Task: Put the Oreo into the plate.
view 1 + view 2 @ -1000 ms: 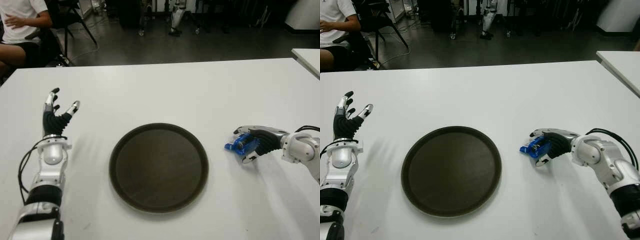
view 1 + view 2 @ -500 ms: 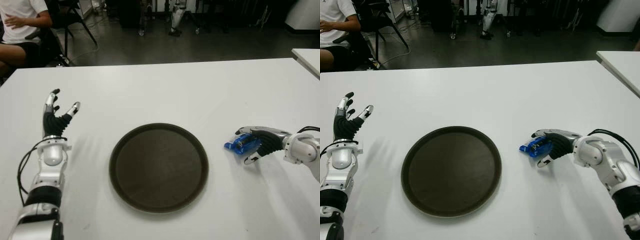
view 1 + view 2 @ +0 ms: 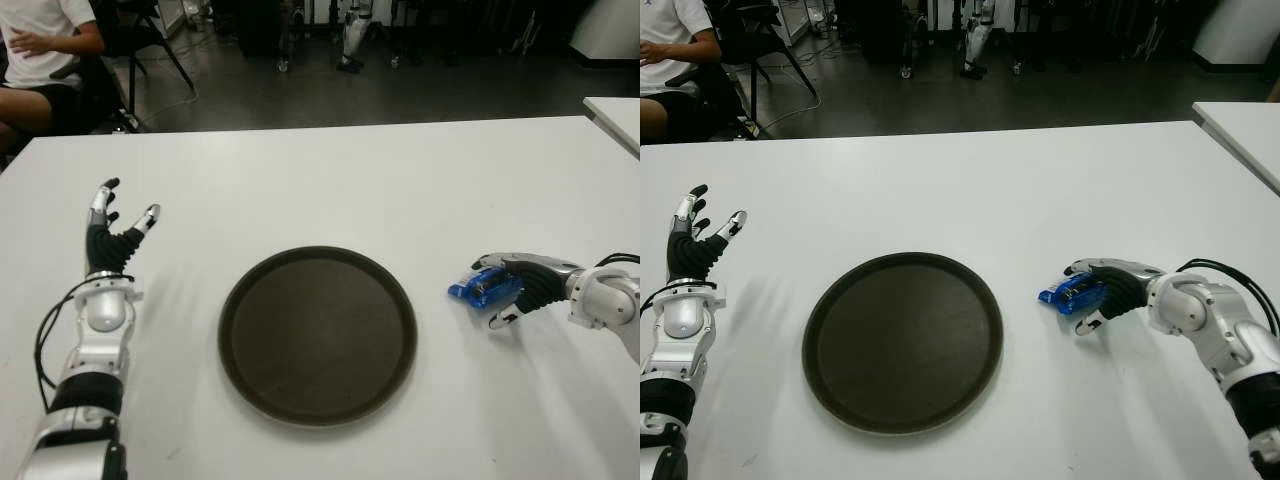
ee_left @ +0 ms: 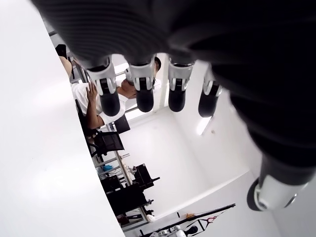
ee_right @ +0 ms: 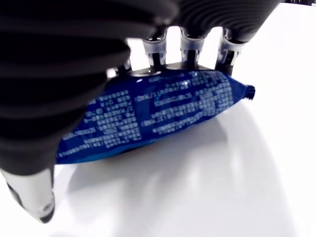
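Little has moved since the earlier frame: right hand (image 3: pixel 515 285) remains just right of the plate (image 3: pixel 318 335), Oreo packet (image 3: pixel 483 289) under its fingers.

Eye views: brown round plate holds nothing; white counter (image 3: pixel 350 190); left hand (image 3: pixel 110 235) left of plate, fingers spread. Seated person (image 3: pixel 45 50) beyond.

Right wrist view: fingers (image 5: pixel 190 47) curled over the blue packet (image 5: pixel 158 113) lying on the counter.

Left wrist view: fingers (image 4: pixel 143 91) extended, gripping nothing.

Oreo (image 3: pixel 483 289) on table (image 3: pixel 400 180), right of plate (image 3: pixel 317 335)

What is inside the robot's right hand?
The right hand curls around a blue Oreo packet just above the white table. The fingers cover its far edge.
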